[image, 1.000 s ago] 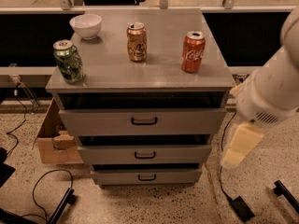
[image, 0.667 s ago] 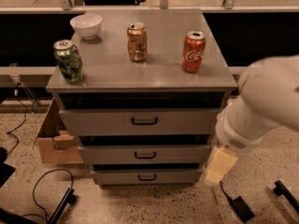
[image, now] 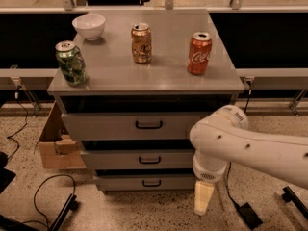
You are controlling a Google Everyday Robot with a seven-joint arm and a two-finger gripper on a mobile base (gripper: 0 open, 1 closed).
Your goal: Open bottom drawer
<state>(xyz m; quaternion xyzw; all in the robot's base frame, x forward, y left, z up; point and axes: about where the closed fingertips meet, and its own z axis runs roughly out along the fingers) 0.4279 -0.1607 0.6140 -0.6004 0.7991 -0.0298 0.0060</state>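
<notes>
The bottom drawer (image: 144,182) is the lowest, shallowest grey front of the cabinet, closed, with a small black bar handle (image: 151,183). The mid drawer (image: 139,159) and the top drawer (image: 130,125) above it are closed too. My gripper (image: 203,198) hangs from the white arm (image: 250,148) at the cabinet's lower right corner, just right of the bottom drawer front and a little apart from the handle. Its cream finger (image: 203,196) points down toward the floor.
On the cabinet top (image: 168,71) stand a green can (image: 70,62), a gold can (image: 141,43), a red Coca-Cola can (image: 199,53) and a white bowl (image: 89,26). A cardboard box (image: 55,141) sits at the left. Cables (image: 43,196) lie on the speckled floor.
My arm has swung left and down across the cabinet's right side. The gripper now hangs lower and closer to the bottom drawer front. The drawers have not moved.
</notes>
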